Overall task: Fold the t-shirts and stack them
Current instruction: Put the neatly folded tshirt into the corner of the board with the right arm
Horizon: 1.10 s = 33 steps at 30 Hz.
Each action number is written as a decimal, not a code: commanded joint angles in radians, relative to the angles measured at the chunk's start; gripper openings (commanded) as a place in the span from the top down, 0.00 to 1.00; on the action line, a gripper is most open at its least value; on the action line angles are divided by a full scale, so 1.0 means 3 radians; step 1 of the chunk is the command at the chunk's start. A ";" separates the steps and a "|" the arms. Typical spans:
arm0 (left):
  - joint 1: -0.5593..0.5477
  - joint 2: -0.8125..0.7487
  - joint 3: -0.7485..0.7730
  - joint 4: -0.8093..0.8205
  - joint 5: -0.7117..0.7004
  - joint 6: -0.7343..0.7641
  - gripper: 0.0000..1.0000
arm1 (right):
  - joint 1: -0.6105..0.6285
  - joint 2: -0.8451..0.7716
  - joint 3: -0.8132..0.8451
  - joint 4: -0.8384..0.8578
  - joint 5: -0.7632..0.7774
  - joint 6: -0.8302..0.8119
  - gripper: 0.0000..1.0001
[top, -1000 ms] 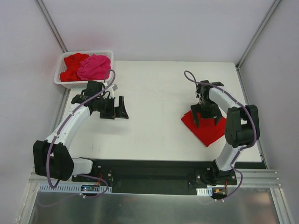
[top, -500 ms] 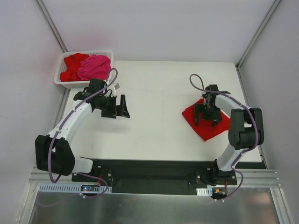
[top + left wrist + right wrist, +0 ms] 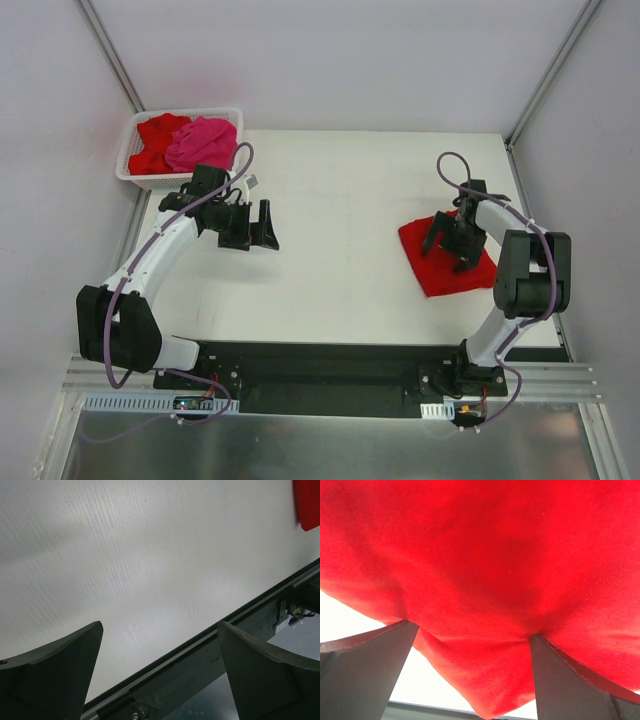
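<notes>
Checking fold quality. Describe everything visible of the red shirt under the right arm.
The red t-shirt is plain bright red soft cloth, folded into a flat rough square, lying skewed on the right side of the white table. The right gripper stands over it, jaws open, and the cloth puckers at both fingertips, so they seem to press it.

left arm: runs from base toward 1 o'clock; wrist turned toward 3 o'clock
left gripper: jaws spread wide; fingers point to 3 o'clock
right arm: elbow folded up; forearm swung toward 11 o'clock
right gripper: jaws spread wide; tips angled down toward 7 o'clock
</notes>
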<state>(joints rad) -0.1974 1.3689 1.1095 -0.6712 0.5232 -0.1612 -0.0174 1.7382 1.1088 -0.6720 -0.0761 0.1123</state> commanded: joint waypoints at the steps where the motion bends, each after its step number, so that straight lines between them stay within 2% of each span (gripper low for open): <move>1: -0.0027 -0.0012 0.0055 -0.0053 0.0030 0.0098 0.01 | -0.0090 0.0173 -0.0081 -0.0393 0.0059 0.0214 0.00; 5: -0.0027 -0.0002 0.0065 -0.0048 0.0020 0.0103 0.01 | -0.0126 0.0148 -0.0198 -0.0516 0.0223 0.0173 0.00; 9: -0.0032 0.0008 0.0075 -0.0048 0.0015 0.0108 0.01 | -0.0182 -0.0061 -0.0341 -0.0547 0.0233 0.0066 0.00; 13: -0.0053 0.0003 0.0080 -0.0038 0.0030 0.0108 0.01 | -0.0310 -0.0332 -0.0515 -0.0598 0.0484 -0.0124 0.00; 19: -0.0078 -0.0002 0.0070 -0.0023 0.0046 0.0098 0.01 | -0.0974 -0.0578 -0.0633 -0.0598 0.0489 -0.0354 0.00; 25: -0.0104 -0.0043 0.0070 -0.0023 0.0046 0.0087 0.01 | -0.1286 -0.0599 -0.0572 -0.0664 0.0525 -0.0354 0.00; 29: -0.0104 -0.0068 0.0060 -0.0023 0.0035 0.0097 0.01 | -0.1262 -0.0797 -0.0597 -0.0730 0.0427 -0.0354 0.00; 33: -0.0104 -0.0089 0.0039 -0.0023 0.0035 0.0092 0.01 | -0.1062 -0.1129 -0.0393 -0.1017 0.0759 -0.0354 0.00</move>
<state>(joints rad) -0.2230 1.3689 1.1095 -0.6708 0.5228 -0.1448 -0.3805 1.5261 0.9268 -0.8612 0.0635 0.0170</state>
